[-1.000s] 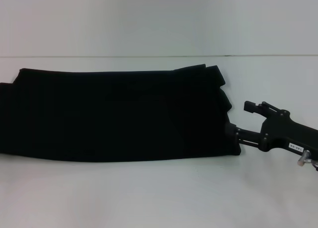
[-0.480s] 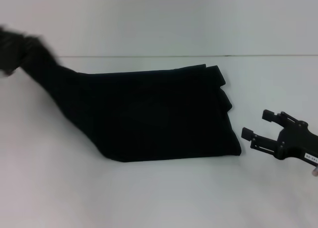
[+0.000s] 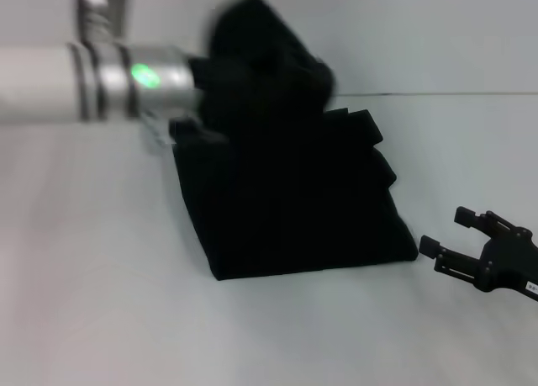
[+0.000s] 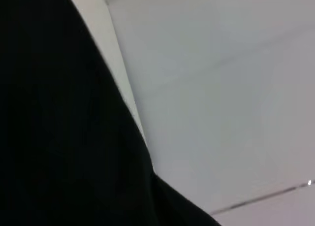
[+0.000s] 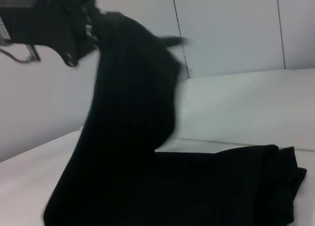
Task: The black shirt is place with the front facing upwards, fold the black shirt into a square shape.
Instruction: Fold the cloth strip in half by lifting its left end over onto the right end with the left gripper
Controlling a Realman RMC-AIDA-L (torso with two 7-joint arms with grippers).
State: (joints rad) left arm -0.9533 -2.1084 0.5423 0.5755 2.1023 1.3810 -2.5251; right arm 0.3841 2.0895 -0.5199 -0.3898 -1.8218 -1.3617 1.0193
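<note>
Black shirt [image 3: 294, 201] on tabletop [image 3: 101, 302]; one end is held raised by left tool [image 3: 189, 96], clenched on it, for folding across. Right tool [image 3: 447, 239] is parked beside it, released.

Left gripper [image 3: 197, 96] buried in raised cloth, fingers hidden; it grips the black shirt [image 3: 286, 201]. Lifted end of the shirt is motion-blurred beside that gripper. Left wrist view: dark cloth [image 4: 64, 127] fills half the frame, cut by the edges, no fingers seen. Right gripper [image 3: 454, 239] body cut by the frame edge. Shirt lettering and neck label not visible, folded under.
</note>
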